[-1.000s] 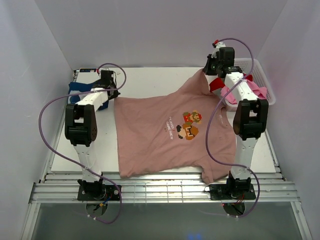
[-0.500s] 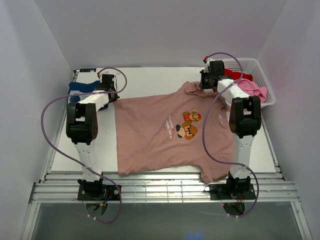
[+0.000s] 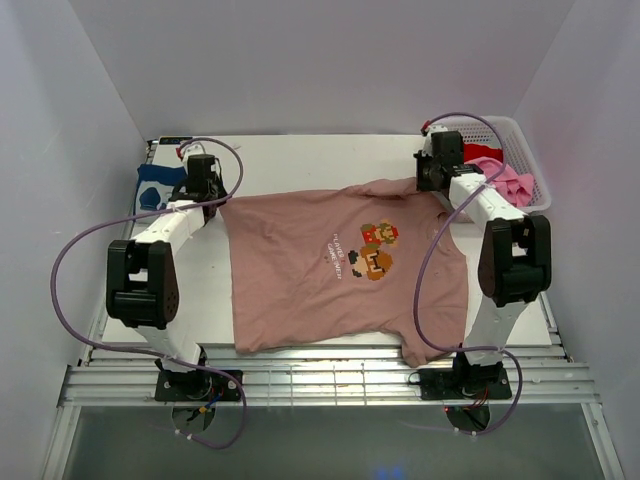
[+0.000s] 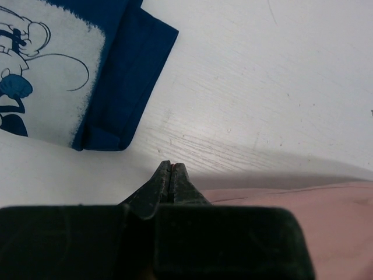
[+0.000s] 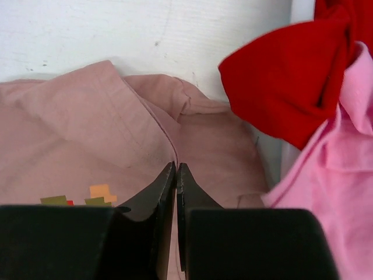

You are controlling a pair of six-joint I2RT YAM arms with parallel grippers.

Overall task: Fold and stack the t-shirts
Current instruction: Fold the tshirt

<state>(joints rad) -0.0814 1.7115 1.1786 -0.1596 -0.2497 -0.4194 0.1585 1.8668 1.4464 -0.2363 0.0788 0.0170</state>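
Evenly, both jaws pinch the pink-tan tee (image 3: 290, 280); cloth spread flat.

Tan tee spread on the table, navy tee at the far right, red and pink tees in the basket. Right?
No: the navy tee lies at the far left, as the top view shows. The rest holds.

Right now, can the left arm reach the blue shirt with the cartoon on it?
Probably yes. The navy t-shirt lies just past the left gripper, with only bare table between. But its fingers are shut, so they would have to open first.
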